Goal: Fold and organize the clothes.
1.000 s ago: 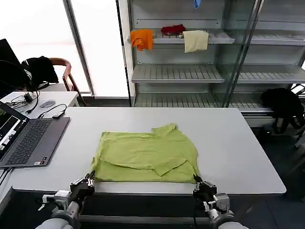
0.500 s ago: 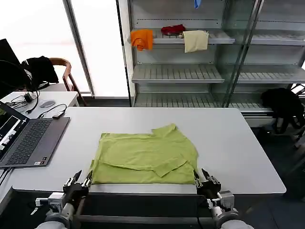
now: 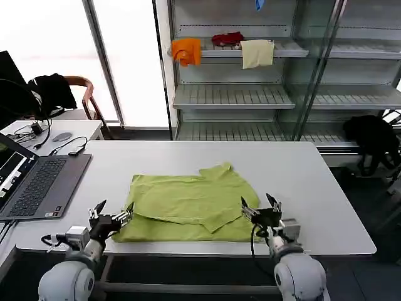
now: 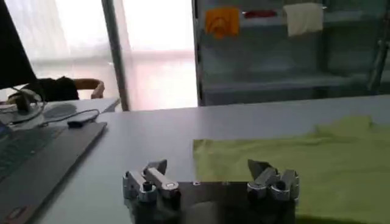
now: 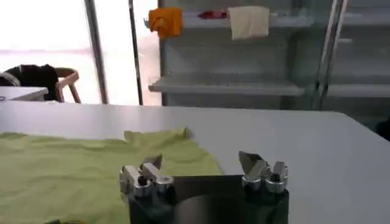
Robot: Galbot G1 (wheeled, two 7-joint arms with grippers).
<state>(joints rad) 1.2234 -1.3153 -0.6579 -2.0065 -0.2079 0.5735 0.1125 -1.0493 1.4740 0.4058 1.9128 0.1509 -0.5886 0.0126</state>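
1. The T-shirt [image 3: 191, 208] is lying partly folded near the table's [image 3: 313, 188] front edge.
2. The left gripper [image 3: 111, 216] is hovering spread apart at its left corner.
3. The right gripper [image 3: 259, 209] is hovering spread apart over its right edge.

**Green T-shirt on my table**

In front of me the lime-green T-shirt [image 3: 191, 210] lies flat on the near half of the white table, partly folded: one sleeve is turned in across its near part, and the other sleeve peaks at the far edge.
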